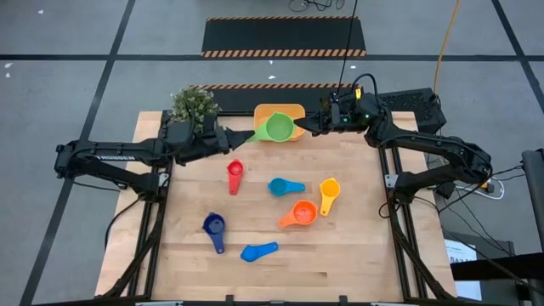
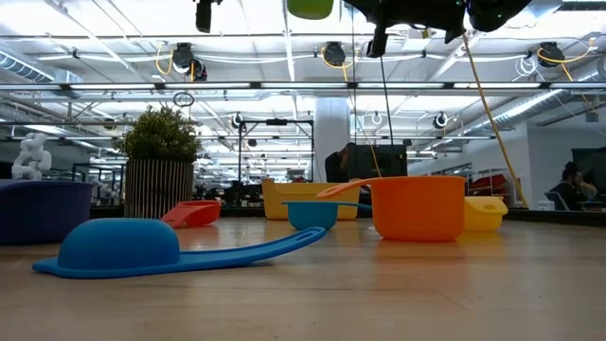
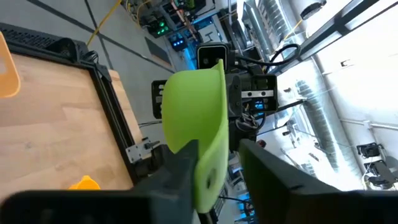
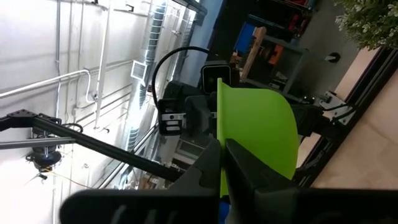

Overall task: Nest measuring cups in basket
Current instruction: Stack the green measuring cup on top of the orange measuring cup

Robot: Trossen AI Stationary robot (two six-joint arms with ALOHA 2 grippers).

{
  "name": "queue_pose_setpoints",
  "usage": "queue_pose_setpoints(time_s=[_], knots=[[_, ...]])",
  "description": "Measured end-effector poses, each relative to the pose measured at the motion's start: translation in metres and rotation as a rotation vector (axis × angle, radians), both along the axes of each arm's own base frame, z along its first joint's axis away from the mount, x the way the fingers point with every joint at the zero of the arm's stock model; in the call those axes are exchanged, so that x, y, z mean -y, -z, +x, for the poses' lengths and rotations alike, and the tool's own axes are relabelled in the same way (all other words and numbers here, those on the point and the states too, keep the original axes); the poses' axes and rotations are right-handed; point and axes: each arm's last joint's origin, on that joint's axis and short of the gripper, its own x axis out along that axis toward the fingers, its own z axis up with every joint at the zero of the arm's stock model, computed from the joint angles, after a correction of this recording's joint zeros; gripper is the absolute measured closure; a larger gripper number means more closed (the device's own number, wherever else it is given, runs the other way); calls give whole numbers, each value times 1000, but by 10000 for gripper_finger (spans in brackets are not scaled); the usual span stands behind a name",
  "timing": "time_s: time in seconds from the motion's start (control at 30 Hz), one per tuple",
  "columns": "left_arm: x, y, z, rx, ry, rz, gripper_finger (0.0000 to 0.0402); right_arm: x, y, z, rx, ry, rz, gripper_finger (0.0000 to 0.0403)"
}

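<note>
Handover over basket (image 1: pixel 265 111): left claw (image 1: pixel 246 135) clamping green cup (image 1: pixel 278 127) by handle; right claw (image 1: pixel 308 126) pinching cup rim, fingers together. Holding cup level, releasing one side only, staying high above table. Remaining cups lying on surface (image 1: pixel 357 255).

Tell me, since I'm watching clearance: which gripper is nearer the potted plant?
Left. The left gripper sits just beside the potted plant; the right gripper is farther, beyond the green cup.

Cup (image 1: pixel 278 127) above basket (image 1: pixel 265 111); six cups on table (image 1: pixel 357 246).
</note>
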Motion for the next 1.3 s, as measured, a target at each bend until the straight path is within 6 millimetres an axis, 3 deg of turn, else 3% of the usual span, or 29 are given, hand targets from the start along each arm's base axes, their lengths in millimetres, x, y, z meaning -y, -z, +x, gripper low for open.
queue_pose_setpoints(time_s=[0.2,0.37,0.53,0.83,1.07,1.3], knots=[[1,-2,0,8,14,19,385,0,1,0,-8,0,4,402],[6,-2,0,7,37,20,388,0,2,1,-12,-4,20,376],[18,1,1,-15,48,10,395,6,2,-3,-20,-33,17,315],[71,5,-1,-5,-4,-59,395,6,-6,-17,-27,-141,2,229],[121,21,9,9,-24,-95,396,-13,-19,-48,-99,-86,-25,223],[150,45,36,62,17,-106,397,-47,-25,-81,-199,-30,-47,223]])
